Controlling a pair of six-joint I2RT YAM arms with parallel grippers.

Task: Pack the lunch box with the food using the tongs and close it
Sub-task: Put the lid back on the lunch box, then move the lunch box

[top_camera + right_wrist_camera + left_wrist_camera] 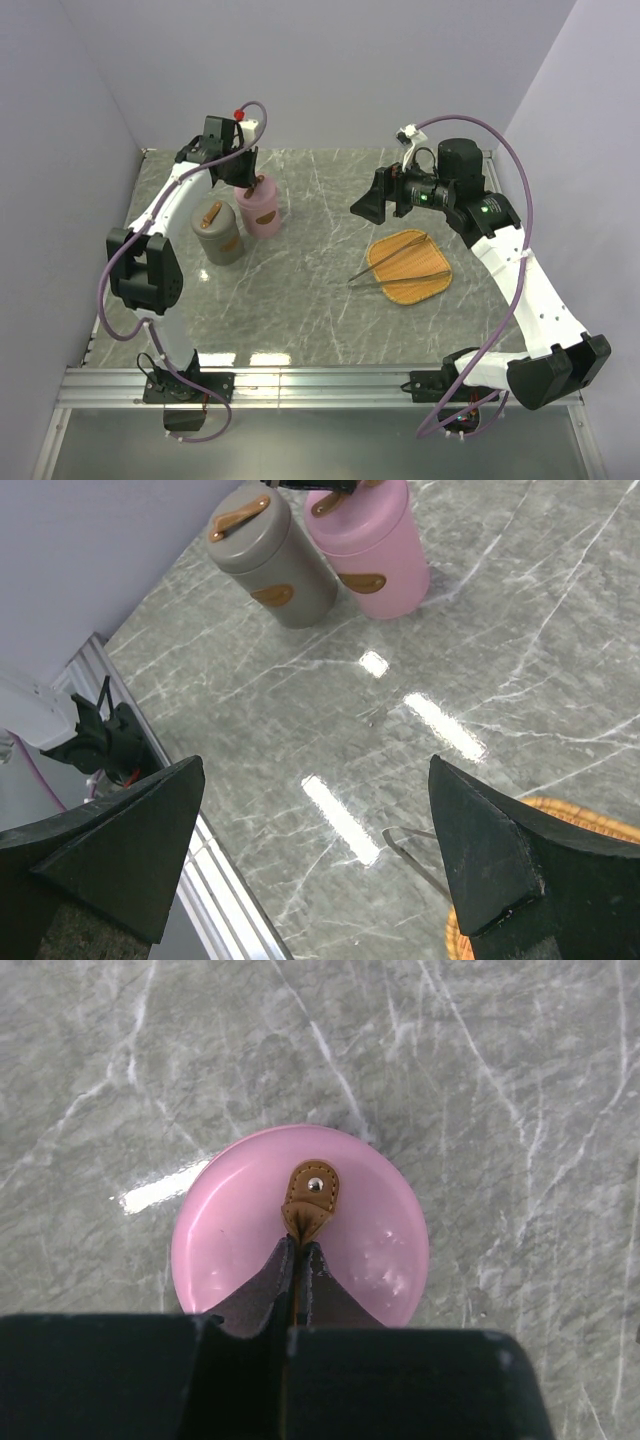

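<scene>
The lunch box shows as two round containers at the left, one pink (pixel 262 212) and one grey (pixel 218 234), each with a brown strap handle on its lid. My left gripper (pixel 300 1246) is straight above the pink lid (pixel 232 1230), shut on its brown strap (pixel 311 1196). The silver tongs (pixel 400 263) lie across the orange woven tray (pixel 430 285), their joined end (pixel 408 848) poking off its left edge. My right gripper (pixel 315 768) hangs wide open above the table, left of the tray, holding nothing. No food is in view.
The grey container (pixel 270 568) stands touching the pink one (pixel 372 548) near the left wall. A metal rail (pixel 320 385) runs along the near table edge. Purple walls close in the back and both sides.
</scene>
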